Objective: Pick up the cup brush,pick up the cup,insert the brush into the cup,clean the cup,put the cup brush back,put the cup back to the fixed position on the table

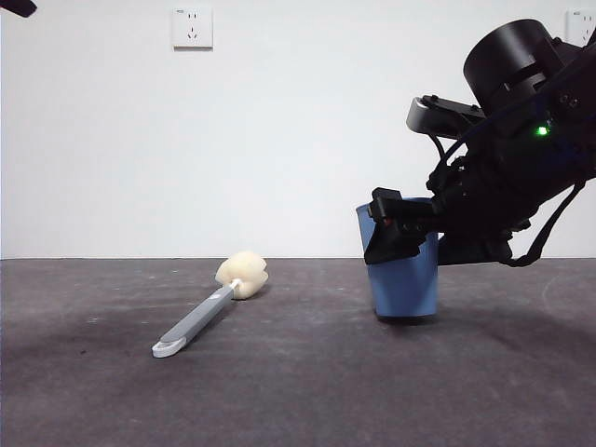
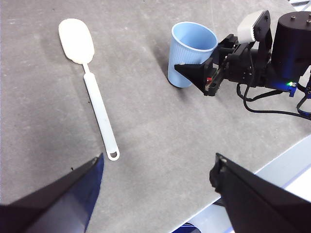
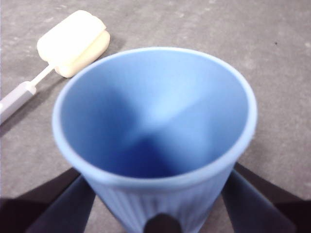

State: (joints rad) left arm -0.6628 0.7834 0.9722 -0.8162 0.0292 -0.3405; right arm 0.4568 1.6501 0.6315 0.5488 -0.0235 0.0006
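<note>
The blue ribbed cup [image 1: 405, 284] is held tilted just above the table [image 1: 298, 391], right of centre. My right gripper [image 1: 402, 237] reaches in from the right, with one jaw against each side of the cup's upper wall. The right wrist view looks down into the empty cup [image 3: 155, 111] between those jaws. The cup brush [image 1: 200, 321] lies flat on the table to the cup's left, with its cream sponge head [image 1: 244, 275] towards the back and its looped end towards the front. My left gripper [image 2: 158, 162] hangs open high above the table, set back from the cup brush [image 2: 99, 116] and the cup [image 2: 187, 48].
A white wall socket [image 1: 192, 27] sits on the back wall. The table's pale front edge [image 2: 272, 165] runs in front of the right arm. The left arm shows only as a black tip [image 1: 17, 7] at the top left corner.
</note>
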